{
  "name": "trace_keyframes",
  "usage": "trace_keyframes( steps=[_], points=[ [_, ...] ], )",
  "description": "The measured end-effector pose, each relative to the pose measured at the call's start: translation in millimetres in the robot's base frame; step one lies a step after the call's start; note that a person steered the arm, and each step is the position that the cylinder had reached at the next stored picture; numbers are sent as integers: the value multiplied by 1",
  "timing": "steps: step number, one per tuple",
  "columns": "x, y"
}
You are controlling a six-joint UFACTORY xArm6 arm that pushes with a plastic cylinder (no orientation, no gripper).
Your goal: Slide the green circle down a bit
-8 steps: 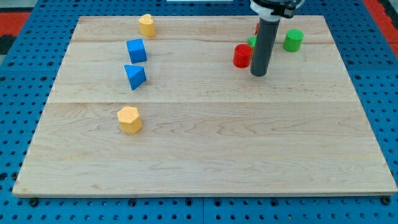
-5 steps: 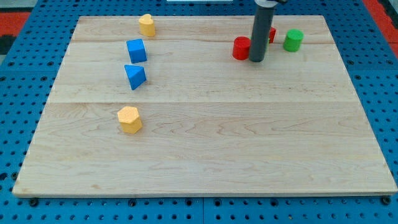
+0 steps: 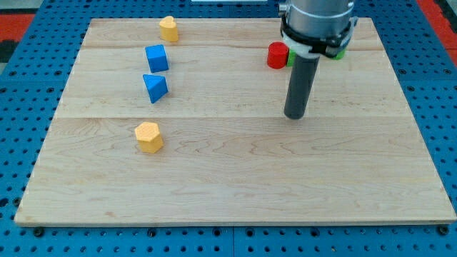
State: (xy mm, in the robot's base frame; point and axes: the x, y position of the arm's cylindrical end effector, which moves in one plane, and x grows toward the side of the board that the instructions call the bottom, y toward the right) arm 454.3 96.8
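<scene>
A pale wooden counter [image 3: 235, 178] lies on a blue pegboard [image 3: 21, 107]. Left of centre sit a yellow hexagon block [image 3: 148, 137], blue triangle [image 3: 155, 87], blue cube [image 3: 156, 58] and yellow block [image 3: 168, 28]. At upper right, a red cylinder [image 3: 277, 55]. My tip [image 3: 295, 116] rests below it; no pincer exists. The green circle [image 3: 340, 51] peeks from behind the arm.

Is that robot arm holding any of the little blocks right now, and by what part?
Nothing is held. My tip rests on bare wood, below the red block, touching no block. The green circle is mostly hidden behind the arm.
</scene>
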Motion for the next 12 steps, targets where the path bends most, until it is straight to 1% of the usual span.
trace_keyframes(
  steps=[1,2,4,6,7,8,9,10,11,12],
  points=[
    [37,-25],
    [62,-56],
    [65,-98],
    [69,-153],
    [69,-130],
    [53,-14],
    [6,109],
    [-80,198],
    [-172,240],
    [-231,220]
  ],
)
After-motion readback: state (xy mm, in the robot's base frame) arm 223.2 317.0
